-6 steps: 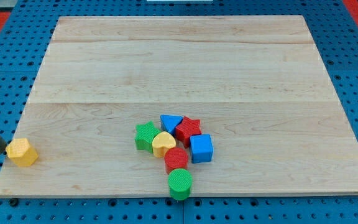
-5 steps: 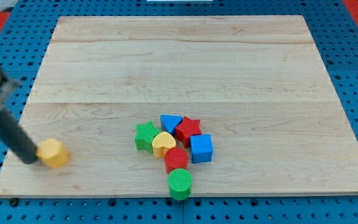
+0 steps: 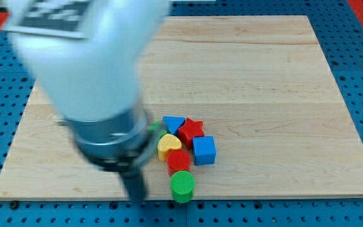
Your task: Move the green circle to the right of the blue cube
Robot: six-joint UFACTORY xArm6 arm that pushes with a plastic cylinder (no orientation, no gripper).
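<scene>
The green circle (image 3: 183,186) lies near the board's bottom edge, just below a red cylinder (image 3: 178,161) and below-left of the blue cube (image 3: 203,151). My arm is blurred and fills the view's left and centre. Its dark rod comes down to my tip (image 3: 138,199), which is at the board's bottom edge, a short way left of the green circle and apart from it.
A yellow heart (image 3: 167,145), a blue triangle (image 3: 173,123) and a red star (image 3: 192,130) cluster above and left of the blue cube. A sliver of the green star (image 3: 153,127) shows beside the arm. The wooden board (image 3: 263,75) rests on a blue pegboard.
My arm has swept fast from the view's left edge to the middle bottom. The yellow block it was pushing rightward no longer shows. The yellow heart and green star have shifted slightly right; the rest of the cluster has not moved.
</scene>
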